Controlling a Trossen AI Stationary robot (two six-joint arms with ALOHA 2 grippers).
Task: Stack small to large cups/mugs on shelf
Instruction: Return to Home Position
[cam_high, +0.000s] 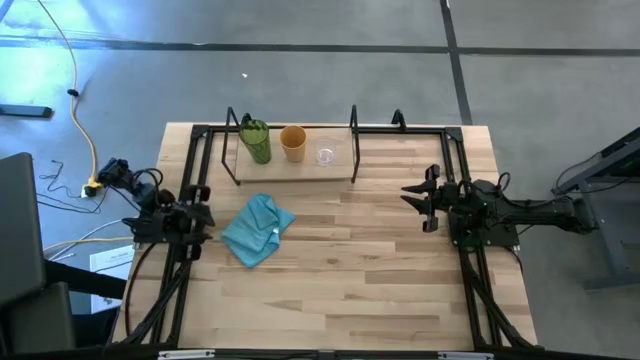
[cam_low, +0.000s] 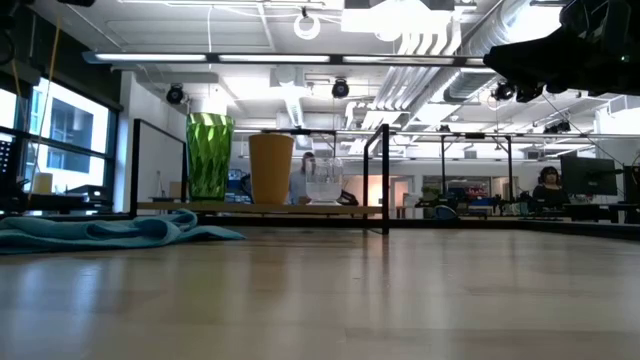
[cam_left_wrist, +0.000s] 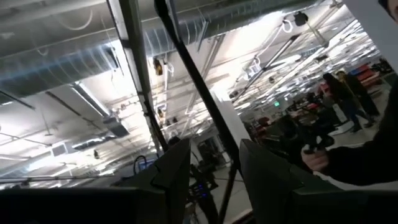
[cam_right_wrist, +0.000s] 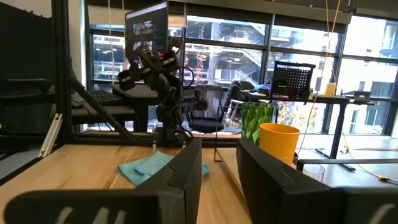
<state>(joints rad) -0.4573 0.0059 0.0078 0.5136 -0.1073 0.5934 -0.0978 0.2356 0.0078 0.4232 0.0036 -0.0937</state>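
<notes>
Cups: green tumbler (cam_high: 257, 142), orange cup (cam_high: 293, 143), clear glass cup (cam_high: 325, 154) in a row on the shelf (cam_high: 300, 172), not nested.
Handling: glass prob. fragile and slick; tumbler tall, tippy. Grip by side wall near rim.
R end effector (cam_right_wrist: 219, 143): fingers apart, empty, off shelf's right end.
L end effector (cam_left_wrist: 214, 146): apart, empty, off shelf's left-front corner.
Hard to see: glass cup faint from above.

The tall tumbler (cam_low: 209, 155) is translucent green with a faceted, diamond-like pattern. The medium cup (cam_low: 271, 168) is plain orange-tan, and the small glass cup (cam_low: 324, 185) is clear. The shelf (cam_high: 300, 172) is pale wood framed in black wire. The cloth (cam_high: 257, 228) is light blue, and the tabletop (cam_high: 380, 280) is blond with plank stripes.
</notes>
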